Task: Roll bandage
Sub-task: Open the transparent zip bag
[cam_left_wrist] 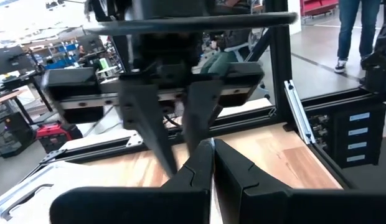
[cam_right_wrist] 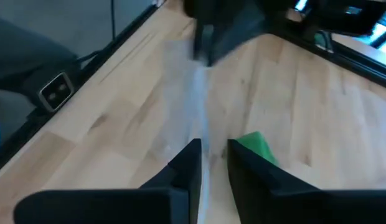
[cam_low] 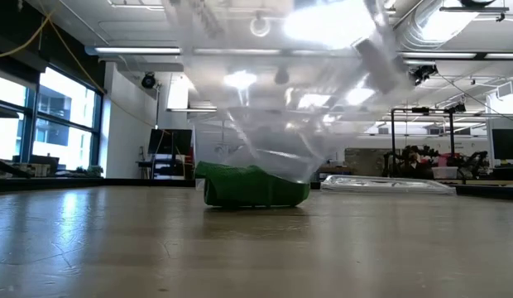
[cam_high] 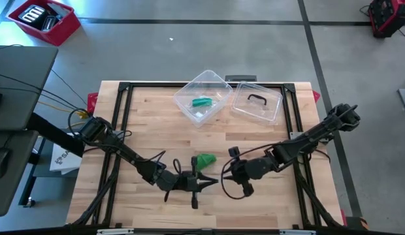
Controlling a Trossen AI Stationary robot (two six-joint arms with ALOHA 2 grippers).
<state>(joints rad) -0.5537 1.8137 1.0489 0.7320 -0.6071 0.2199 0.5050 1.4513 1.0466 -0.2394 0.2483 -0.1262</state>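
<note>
My left gripper [cam_high: 204, 183], clenched shut, meets my right gripper [cam_high: 223, 177], fingers slightly parted; whether it grips anything, I cannot tell. The green bandage [cam_high: 206, 160] lies near the centre of the table [cam_high: 268, 202].

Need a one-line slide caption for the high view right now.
Both grippers, left and right, meet tip to tip beside a green bandage piece on the wooden table, below a clear plastic container.

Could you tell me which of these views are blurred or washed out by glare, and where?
Low view: ceiling lights glare through the clear plastic bag, smearing it; the green bandage is fairly sharp. Right wrist view: motion-blurred, the other arm a dark smear. Left wrist view: the far gripper is soft. High view: sharp, evenly lit.
</note>
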